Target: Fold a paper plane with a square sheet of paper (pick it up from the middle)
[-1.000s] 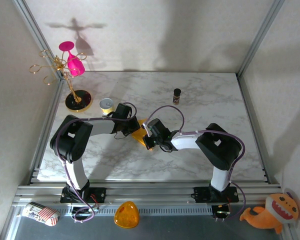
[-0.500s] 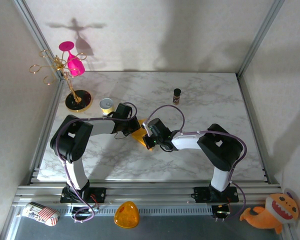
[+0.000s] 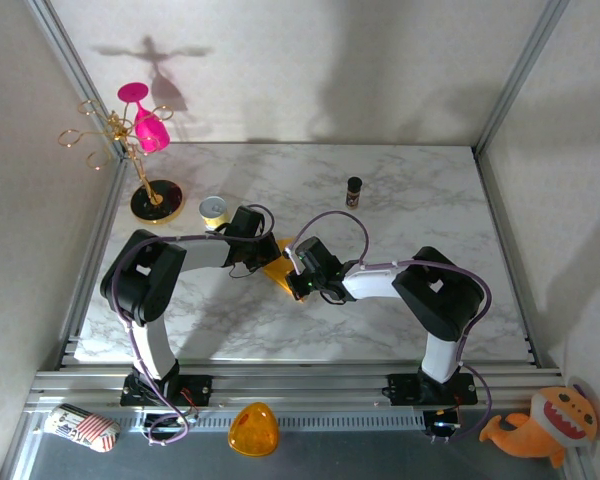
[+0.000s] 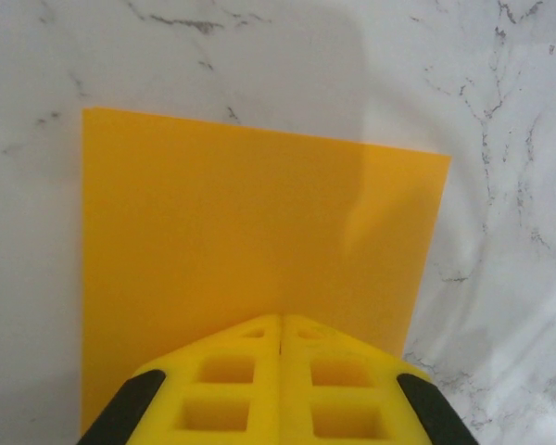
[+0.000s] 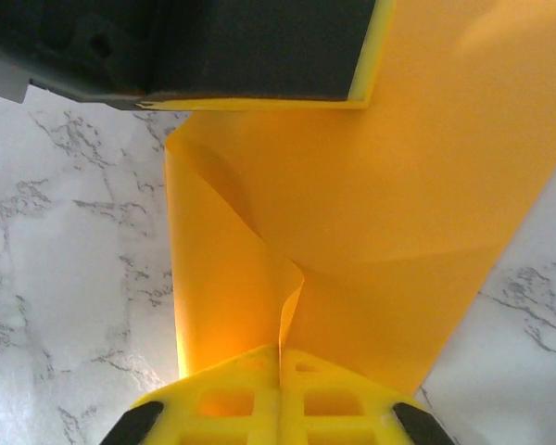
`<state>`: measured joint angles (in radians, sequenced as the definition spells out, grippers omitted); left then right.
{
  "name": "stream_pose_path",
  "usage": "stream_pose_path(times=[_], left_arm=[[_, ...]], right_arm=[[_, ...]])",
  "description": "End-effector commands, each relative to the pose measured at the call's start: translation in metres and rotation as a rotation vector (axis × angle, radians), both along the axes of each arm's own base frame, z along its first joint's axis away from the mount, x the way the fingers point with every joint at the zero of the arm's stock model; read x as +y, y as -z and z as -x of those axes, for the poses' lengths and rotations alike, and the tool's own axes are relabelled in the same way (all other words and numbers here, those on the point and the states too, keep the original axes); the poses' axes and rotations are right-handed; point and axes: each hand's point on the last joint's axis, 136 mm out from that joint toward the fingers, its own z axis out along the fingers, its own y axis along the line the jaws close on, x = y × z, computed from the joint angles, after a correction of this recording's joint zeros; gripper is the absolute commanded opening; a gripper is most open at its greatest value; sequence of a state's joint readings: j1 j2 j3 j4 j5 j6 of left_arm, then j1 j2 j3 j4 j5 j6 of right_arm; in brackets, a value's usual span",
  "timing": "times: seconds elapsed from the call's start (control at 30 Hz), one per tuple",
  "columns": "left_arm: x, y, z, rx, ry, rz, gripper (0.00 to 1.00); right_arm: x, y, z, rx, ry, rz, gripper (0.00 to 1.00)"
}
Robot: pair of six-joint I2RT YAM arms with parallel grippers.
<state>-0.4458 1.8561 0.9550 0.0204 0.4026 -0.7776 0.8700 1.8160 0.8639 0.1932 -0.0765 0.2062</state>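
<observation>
Orange-yellow and matte, the square sheet of paper [image 3: 277,269] lies near the middle of the white marble table [image 3: 420,220], caught between the two arms. The left gripper [image 3: 265,256] comes at it from the upper left and the right gripper [image 3: 298,284] from the lower right. In the left wrist view the yellow fingers [image 4: 213,389] are pressed tight together with no gap. Their tips sit well inside the edges of the sheet, which spreads out flat ahead of them on the marble. I cannot tell whether they pinch the paper or merely rest on it. In the right wrist view the right gripper's fingers are also closed. A raised ridge of the paper runs straight into the seam between them, so this gripper pinches the sheet. The paper buckles up into a soft curved fold on its left side. At the top of that view the dark body of the left gripper lies along the far edge of the sheet. Elsewhere on the table, a small yellow round tin [image 3: 213,210] stands just beyond the left arm. A small dark bottle [image 3: 354,190] stands well apart towards the back. A gold stand [image 3: 145,185] carrying a pink glass [image 3: 148,126] is at the back left corner. In front of the arm bases rest a glossy orange dome [image 3: 253,428] and an orange plush toy [image 3: 540,425].
</observation>
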Motion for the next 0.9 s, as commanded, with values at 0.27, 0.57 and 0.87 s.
stream_pose_path(times=[0.27, 0.57, 0.87], left_arm=[[0.017, -0.028, 0.016, -0.015, -0.109, -0.022, 0.14], [0.014, -0.052, 0.042, -0.038, -0.201, 0.153, 0.13], [-0.014, -0.039, 0.054, 0.001, -0.228, 0.28, 0.05]], right_arm=[[-0.006, 0.014, 0.003, 0.043, 0.01, 0.036, 0.07], [-0.007, 0.016, 0.003, 0.054, 0.013, 0.041, 0.07], [-0.007, 0.018, 0.004, 0.061, 0.015, 0.043, 0.07]])
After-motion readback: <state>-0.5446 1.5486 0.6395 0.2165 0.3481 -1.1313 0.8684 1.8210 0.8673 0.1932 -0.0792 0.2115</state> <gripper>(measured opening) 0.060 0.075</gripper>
